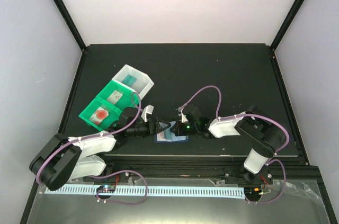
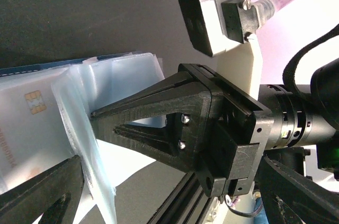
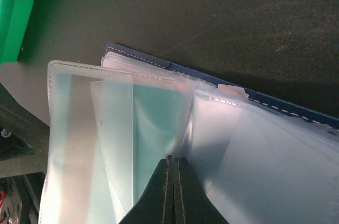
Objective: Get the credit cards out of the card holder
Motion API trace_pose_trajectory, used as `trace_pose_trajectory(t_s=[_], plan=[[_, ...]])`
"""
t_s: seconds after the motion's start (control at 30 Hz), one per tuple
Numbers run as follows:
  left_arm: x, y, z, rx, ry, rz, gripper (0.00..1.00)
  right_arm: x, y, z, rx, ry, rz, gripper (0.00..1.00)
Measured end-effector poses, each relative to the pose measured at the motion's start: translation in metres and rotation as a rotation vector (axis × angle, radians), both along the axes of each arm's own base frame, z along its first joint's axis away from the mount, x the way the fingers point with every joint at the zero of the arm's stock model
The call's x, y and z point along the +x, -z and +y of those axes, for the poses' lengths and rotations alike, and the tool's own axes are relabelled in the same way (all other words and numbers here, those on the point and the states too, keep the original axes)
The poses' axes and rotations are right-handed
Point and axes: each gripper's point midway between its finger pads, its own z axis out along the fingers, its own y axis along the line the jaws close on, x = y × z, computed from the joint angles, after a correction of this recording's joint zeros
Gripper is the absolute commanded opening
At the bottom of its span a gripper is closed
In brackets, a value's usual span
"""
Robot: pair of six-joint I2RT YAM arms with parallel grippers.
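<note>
The card holder point(image 1: 170, 138) lies open on the worktop point(image 1: 222, 75), at its near edge in the lower middle of the overhead view, directly between my two hands. Its navy cover lies under a fan of clear, pale blue sleeves. In the left wrist view, at the left edge of the frame, I can see a pale grey-white card point(image 2: 24, 128) with a gold chip tucked inside one sleeve. I cannot tell whether the other sleeves hold cards.

My right hand point(image 3: 172, 168) reaches in from the right. Its fingers are pressed together on one clear sleeve, so it is pinching the holder's plastic, not a card. The left wrist view shows the same closed tips meeting a raised sleeve just left of centre.

My left hand point(image 1: 164, 127) comes from the left, its tips just beside the holder's upper left corner. It is spread wide and grips nothing. One finger point(image 2: 45, 192) shows at the lower left of its own camera, the other at the lower right.

Up and left of the holder stands a green bin point(image 1: 90, 108) with two compartments. A red-orange item point(image 1: 100, 114) lies in the lower left one and something pale in the other. A white bin point(image 1: 142, 75) touches its upper right end.
</note>
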Motion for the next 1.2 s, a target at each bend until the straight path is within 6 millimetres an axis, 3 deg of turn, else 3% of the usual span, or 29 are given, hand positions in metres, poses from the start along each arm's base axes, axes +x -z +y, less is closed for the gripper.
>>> trace_pose_trajectory(t_s=[0.47, 0.9, 1.2], plan=[[-0.005, -0.011, -0.014, -0.014, 0.035, -0.018, 0.92, -0.006, 0.000, 0.002, 0.063, 0.002, 0.019, 0.09], [-0.010, -0.007, -0.026, -0.008, 0.061, 0.003, 0.92, -0.014, -0.004, -0.019, 0.069, 0.045, -0.015, 0.13], [-0.008, -0.014, -0.043, -0.033, 0.089, -0.006, 0.91, -0.012, -0.004, -0.020, 0.062, 0.050, -0.026, 0.13]])
